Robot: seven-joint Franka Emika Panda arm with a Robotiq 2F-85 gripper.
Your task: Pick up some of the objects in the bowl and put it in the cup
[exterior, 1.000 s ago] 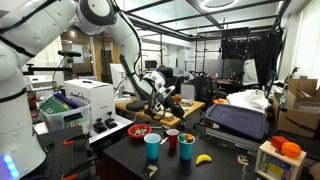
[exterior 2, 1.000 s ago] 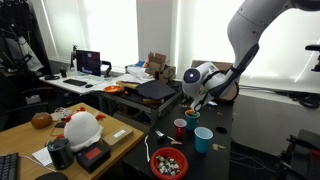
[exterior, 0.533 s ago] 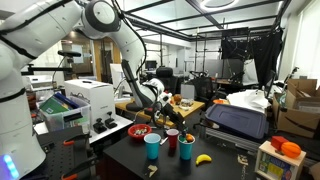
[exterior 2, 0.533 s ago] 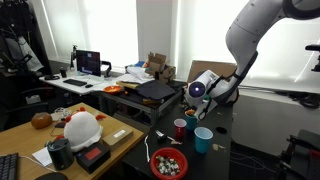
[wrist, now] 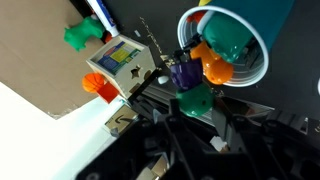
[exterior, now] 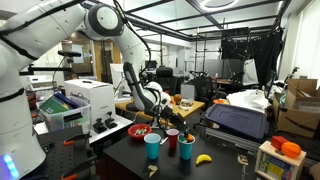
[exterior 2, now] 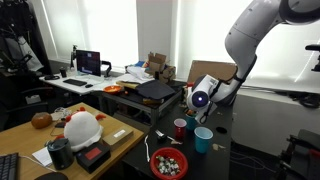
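The red bowl (exterior: 140, 131) sits at the table's edge and shows in both exterior views, with several small pieces in it (exterior 2: 168, 163). My gripper (exterior: 167, 116) hangs just above the group of cups (exterior 2: 196, 106). In the wrist view the gripper (wrist: 195, 108) is partly open around a small cluster of objects (wrist: 190, 88): green, purple and orange pieces. They hang beside the rim of a teal cup (wrist: 255, 62) that holds green and orange pieces. A red cup (exterior 2: 180, 128) and a teal cup (exterior 2: 203, 139) stand under the gripper.
A further teal cup (exterior: 152, 146) and a yellow banana (exterior: 203, 158) stand on the dark table. In the wrist view a colourful small box (wrist: 120, 60), a green toy (wrist: 85, 35) and an orange piece (wrist: 95, 85) lie on a tan surface.
The arm has lowered and shifted a little, bringing the gripper closer over the cups. The bowl and cups have not moved.
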